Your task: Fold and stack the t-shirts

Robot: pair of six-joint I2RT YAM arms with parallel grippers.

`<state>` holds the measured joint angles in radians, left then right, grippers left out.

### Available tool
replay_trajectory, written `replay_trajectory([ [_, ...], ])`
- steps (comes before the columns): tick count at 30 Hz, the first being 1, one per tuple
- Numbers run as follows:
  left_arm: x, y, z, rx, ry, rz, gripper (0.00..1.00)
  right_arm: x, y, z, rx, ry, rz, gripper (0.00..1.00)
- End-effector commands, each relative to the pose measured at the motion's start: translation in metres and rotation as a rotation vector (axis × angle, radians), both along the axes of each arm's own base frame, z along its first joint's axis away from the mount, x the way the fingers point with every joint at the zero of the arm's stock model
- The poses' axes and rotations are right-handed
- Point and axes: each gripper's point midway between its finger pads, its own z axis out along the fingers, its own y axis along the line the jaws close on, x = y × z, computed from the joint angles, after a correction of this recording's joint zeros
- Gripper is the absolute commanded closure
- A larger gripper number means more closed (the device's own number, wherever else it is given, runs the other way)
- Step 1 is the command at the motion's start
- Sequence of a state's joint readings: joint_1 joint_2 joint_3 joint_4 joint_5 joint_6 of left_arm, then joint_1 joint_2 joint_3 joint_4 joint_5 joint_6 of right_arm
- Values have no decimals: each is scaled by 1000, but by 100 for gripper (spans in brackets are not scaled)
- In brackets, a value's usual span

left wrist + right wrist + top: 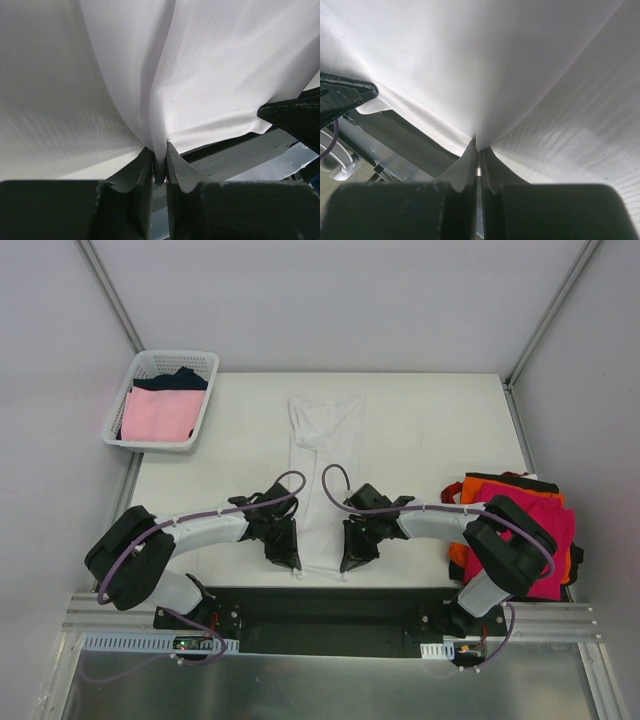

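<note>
Near hem of white t-shirt (325,440) clenched in left tool (160,156) and right tool (478,150). Risk: shallow fingertip pinch could slip; uneven lift would skew fold.

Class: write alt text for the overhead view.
The left gripper and right gripper pinch the near end of a white shirt on the table. A basket holds a pink shirt; a red-orange pile lies right.

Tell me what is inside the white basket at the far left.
A folded pale pink shirt lies on top, with a dark shirt showing beneath at its far edge. Anything deeper in the basket is covered.
</note>
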<state>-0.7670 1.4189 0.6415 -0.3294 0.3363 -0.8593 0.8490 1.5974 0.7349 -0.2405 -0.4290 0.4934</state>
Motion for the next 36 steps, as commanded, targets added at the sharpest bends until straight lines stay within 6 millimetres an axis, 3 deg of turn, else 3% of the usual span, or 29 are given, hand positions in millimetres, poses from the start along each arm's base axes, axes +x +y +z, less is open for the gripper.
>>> replay_trajectory([
  [1,0,-8,20,-35,-18,-23,86,3,-17,-8,-115,-31,6,99],
  [11,23,-24,64,-58,-102,-74,84,33,-6,51,-135,-136,27,99],
  [16,35,-30,77,-53,-134,-105,84,46,-5,67,-141,-154,15,99],
  [25,63,-42,104,-46,-212,-137,84,80,-21,92,-134,-193,-58,99],
  [31,90,-41,119,-40,-249,-121,84,101,-28,104,-122,-216,-77,99],
  [36,112,-36,119,-30,-247,-102,84,120,-29,114,-105,-225,-90,99],
])
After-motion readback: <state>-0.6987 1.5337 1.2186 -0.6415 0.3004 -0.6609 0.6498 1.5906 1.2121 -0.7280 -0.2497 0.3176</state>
